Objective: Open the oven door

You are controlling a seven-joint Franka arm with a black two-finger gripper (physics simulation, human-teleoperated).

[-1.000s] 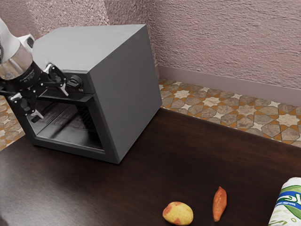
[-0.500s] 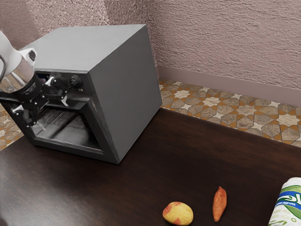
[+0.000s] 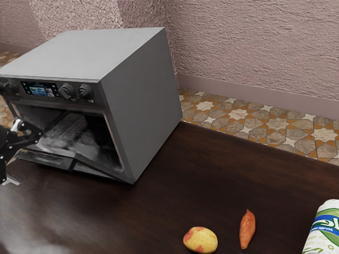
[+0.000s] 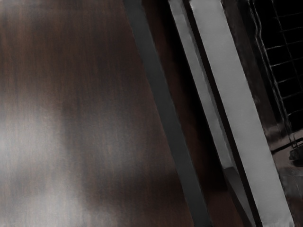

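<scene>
Your gripper point(image 3: 26, 160) has its jaws wide apart, with no grip on anything. The door point(image 4: 236, 94) hangs partly down from the oven point(image 3: 140, 95), low over the table point(image 3: 175, 196). Its handle point(image 4: 163, 94) looks to be between the jaws; you can't tell if they touch.

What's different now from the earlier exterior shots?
The oven door has swung down and outward, toward the table. My gripper has moved lower and toward the exterior view's left, its fingers still apart. The oven body, orange vegetable and yellow-red item stayed put.
</scene>
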